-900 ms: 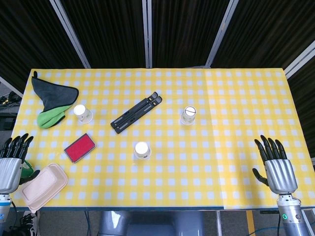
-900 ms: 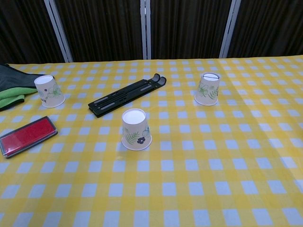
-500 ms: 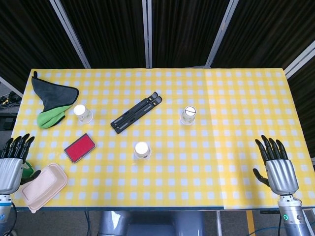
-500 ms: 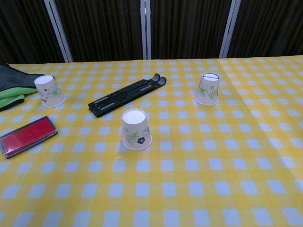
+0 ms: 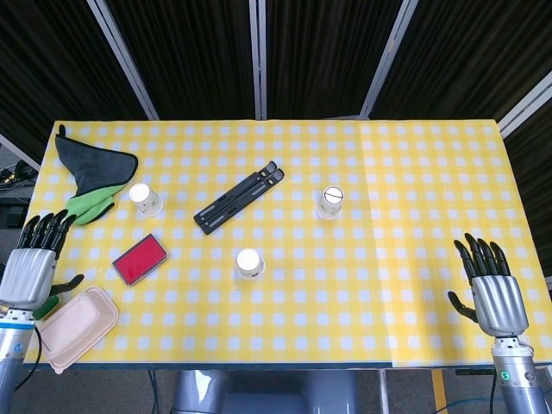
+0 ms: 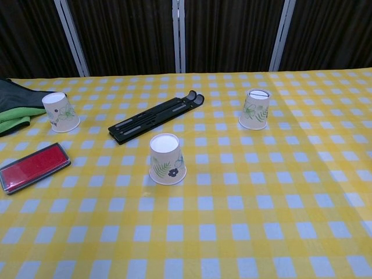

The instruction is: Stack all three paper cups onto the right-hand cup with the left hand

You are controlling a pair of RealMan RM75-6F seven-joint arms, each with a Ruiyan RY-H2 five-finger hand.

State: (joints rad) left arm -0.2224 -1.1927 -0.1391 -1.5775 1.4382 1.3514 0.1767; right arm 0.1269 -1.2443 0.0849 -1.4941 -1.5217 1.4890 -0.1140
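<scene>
While three paper cups stand upside down and apart on the yellow checked table [image 5: 414, 172], neither hand touches any of them. Left cup [image 5: 146, 199] sits near the table's left side, just beside a green and dark cloth [image 5: 90, 172]. Middle cup [image 5: 249, 263] stands nearer the front edge, well apart from the other two. Right cup [image 5: 330, 203] stands right of centre, with a dark line across its upturned base.

Left hand [image 5: 33, 266] hangs at the front left corner with its fingers spread and nothing in them, above a pale lidded food box [image 5: 76, 326]. Right hand [image 5: 492, 289] is at the front right edge, fingers likewise apart and empty. Neither hand appears in the chest view.

A flat black folded stand [image 5: 240, 197] lies diagonally between the left and right cups, behind the middle cup. A red flat case [image 5: 140, 258] with a black rim lies in front of the left cup.
</scene>
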